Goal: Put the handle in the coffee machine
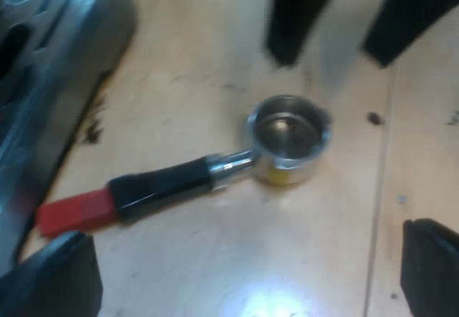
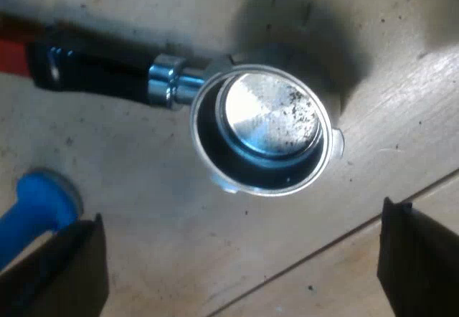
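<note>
Loose holder (image 1: 215, 172) lies flat on the pale wood desk (image 1: 215, 59), by the machine's (image 1: 50, 59) grey base: round steel cup (dark specks inside), glossy black handle, red end. Claws: left claw (image 1: 247, 234) spread wide, empty; right claw (image 2: 240, 216) likewise, over the cup. Blue tamper (image 2: 32, 206) nearby.

Shiny metal holder (image 2: 262, 134), glossy dark handle (image 1: 161, 184), shiny wooden table (image 1: 301, 245).

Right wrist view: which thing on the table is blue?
The tamper is blue. The metal holder beside it is silver, with a black handle ending in red.
</note>
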